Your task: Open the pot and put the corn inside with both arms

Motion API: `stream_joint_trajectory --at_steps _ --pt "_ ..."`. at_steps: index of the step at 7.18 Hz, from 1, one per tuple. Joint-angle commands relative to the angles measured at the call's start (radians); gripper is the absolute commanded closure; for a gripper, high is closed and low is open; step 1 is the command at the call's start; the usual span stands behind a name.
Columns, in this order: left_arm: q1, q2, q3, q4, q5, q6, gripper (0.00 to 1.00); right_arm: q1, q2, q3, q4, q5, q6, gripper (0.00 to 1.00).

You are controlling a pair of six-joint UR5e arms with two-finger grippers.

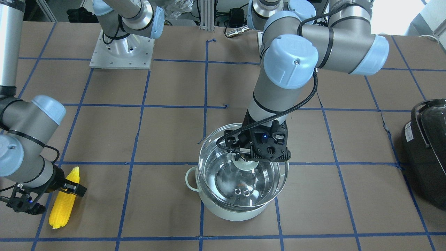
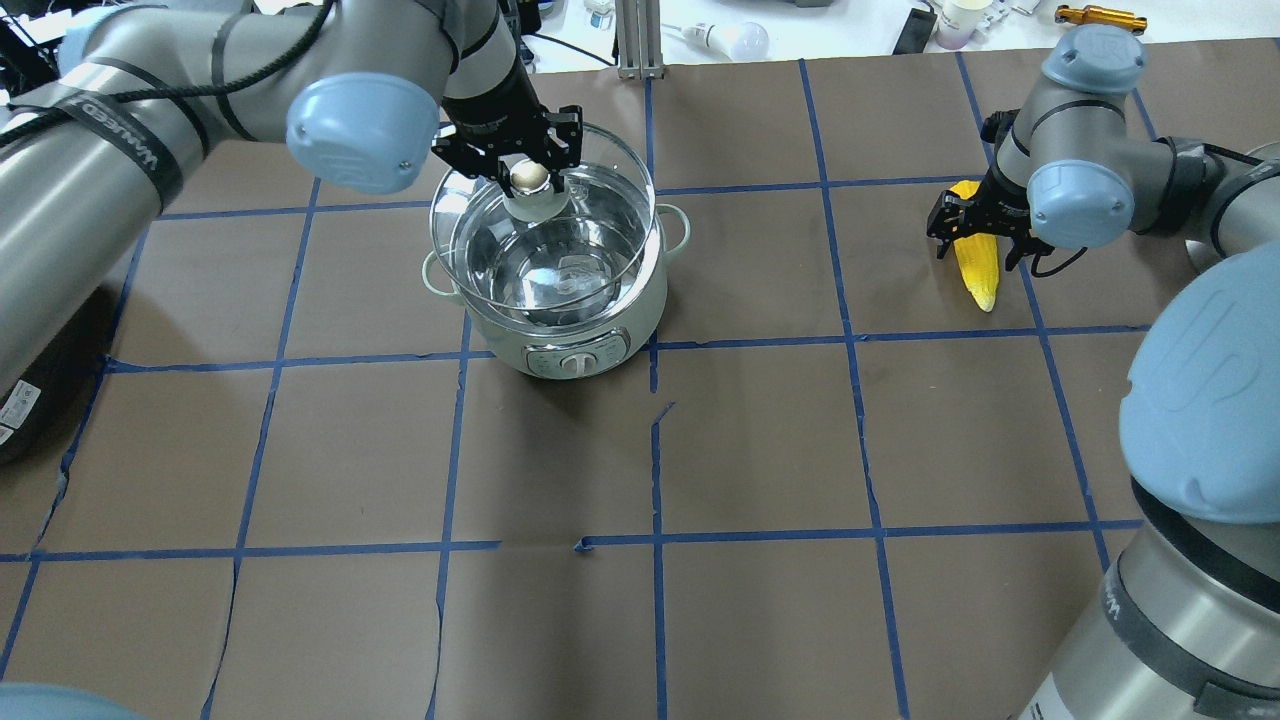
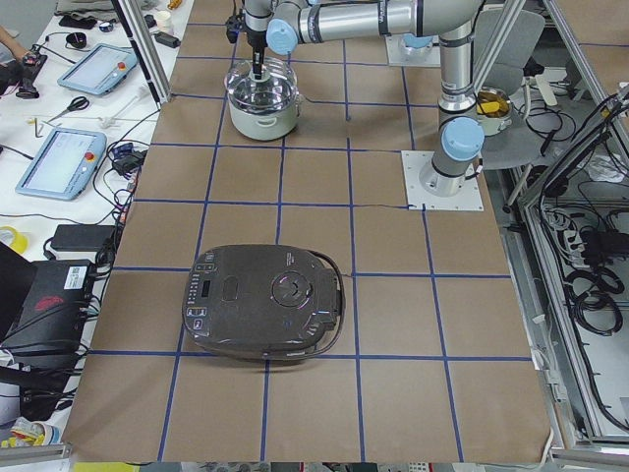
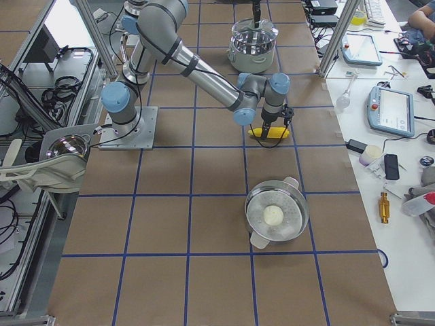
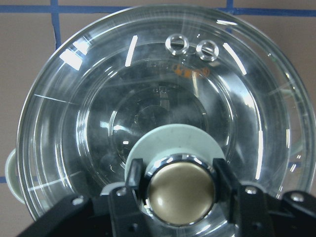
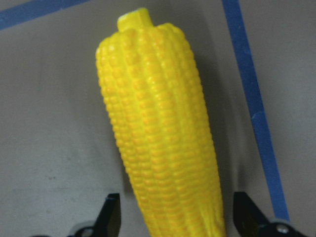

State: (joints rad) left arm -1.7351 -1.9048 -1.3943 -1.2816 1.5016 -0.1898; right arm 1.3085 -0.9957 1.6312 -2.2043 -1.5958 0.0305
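Note:
The pale mint-green pot (image 1: 237,213) stands mid-table and also shows in the overhead view (image 2: 570,345). My left gripper (image 1: 245,158) is shut on the metal knob (image 5: 180,195) of the glass lid (image 1: 212,153) and holds the lid a little above the pot's rim. The steel interior shows through the glass. The yellow corn (image 1: 64,202) lies flat on the table, well off to the pot's side (image 2: 975,265). My right gripper (image 2: 975,245) is down over the corn's narrower end. Its fingers (image 6: 111,219) straddle the cob (image 6: 163,148) with small gaps, so it is open.
A large black appliance with a handle (image 1: 427,153) sits at the table's end on my left side (image 3: 265,300). A steel pan holding a white ball (image 4: 275,216) sits on my right side beyond the corn. An arm's base plate (image 1: 122,48) is at the table's robot-side edge.

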Motion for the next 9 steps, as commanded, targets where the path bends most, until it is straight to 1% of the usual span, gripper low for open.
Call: stream_joint_trajectory --at_steps 1,2,3,4,5,6,7,8,9 --pt "0.098 0.045 0.078 -0.160 0.023 0.015 0.84 0.000 -0.004 -0.005 -0.008 0.002 -0.010 1.00" --pt "0.167 0.062 0.063 -0.188 0.044 0.044 0.84 0.000 -0.011 -0.008 -0.009 0.005 -0.015 1.00" --pt "0.243 0.078 0.028 -0.214 0.049 0.131 0.84 0.002 -0.030 -0.040 0.001 0.011 -0.017 1.00" --pt "0.312 0.092 -0.033 -0.200 0.048 0.166 0.83 0.021 -0.056 -0.074 0.039 0.010 -0.018 1.00" --pt "0.398 0.092 -0.099 -0.150 0.045 0.235 0.83 0.094 -0.099 -0.088 0.072 -0.001 0.000 1.00" --pt "0.476 0.075 -0.159 -0.042 0.042 0.360 0.86 0.212 -0.145 -0.099 0.092 -0.045 0.096 1.00" --pt "0.543 0.054 -0.237 0.087 0.035 0.491 0.86 0.367 -0.174 -0.137 0.150 -0.080 0.241 1.00" --pt "0.574 0.053 -0.324 0.205 0.034 0.554 0.86 0.488 -0.169 -0.205 0.213 -0.088 0.372 1.00" --pt "0.578 0.047 -0.386 0.287 0.034 0.555 0.86 0.568 -0.161 -0.268 0.292 -0.078 0.466 1.00"
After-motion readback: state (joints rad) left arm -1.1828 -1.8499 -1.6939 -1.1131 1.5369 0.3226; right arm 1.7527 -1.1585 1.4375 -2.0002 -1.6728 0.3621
